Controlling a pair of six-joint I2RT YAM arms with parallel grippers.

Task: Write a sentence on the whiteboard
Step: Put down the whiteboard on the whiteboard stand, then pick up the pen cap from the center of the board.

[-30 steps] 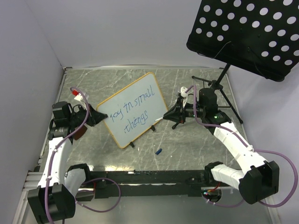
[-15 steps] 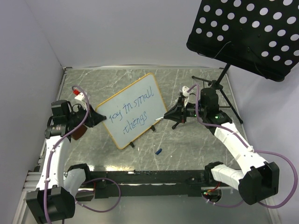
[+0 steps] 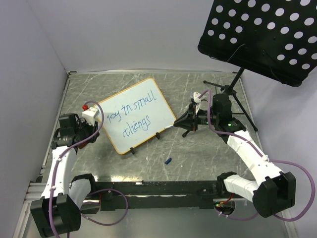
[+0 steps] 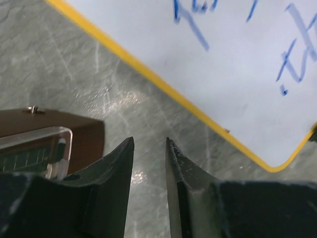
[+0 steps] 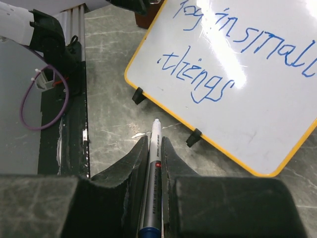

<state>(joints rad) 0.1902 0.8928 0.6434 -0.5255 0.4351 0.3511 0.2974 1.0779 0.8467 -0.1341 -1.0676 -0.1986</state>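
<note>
The whiteboard [image 3: 136, 116], white with a tan-orange frame and two black clip feet, stands tilted on the grey table. The sentence [image 3: 132, 111] in blue reads "joy in small things" in two lines; it also shows in the right wrist view [image 5: 233, 49]. My left gripper [image 3: 96, 128] is just off the board's left corner, its jaws [image 4: 148, 141] slightly apart and empty above the table, the board's edge [image 4: 163, 84] beyond them. My right gripper [image 3: 184, 120] is shut on a grey marker [image 5: 154, 148] with its tip beside the board's lower edge [image 5: 198, 134].
A black perforated music stand [image 3: 262, 34] overhangs the back right, its tripod base [image 3: 229, 94] on the table behind my right gripper. A small blue cap [image 3: 168, 160] lies near the front middle. A brown block [image 4: 74, 134] sits by my left gripper.
My left gripper has let go of the board's left corner and drawn back. The board has shifted left and now rests on its own. The right gripper has stayed put with the marker.
</note>
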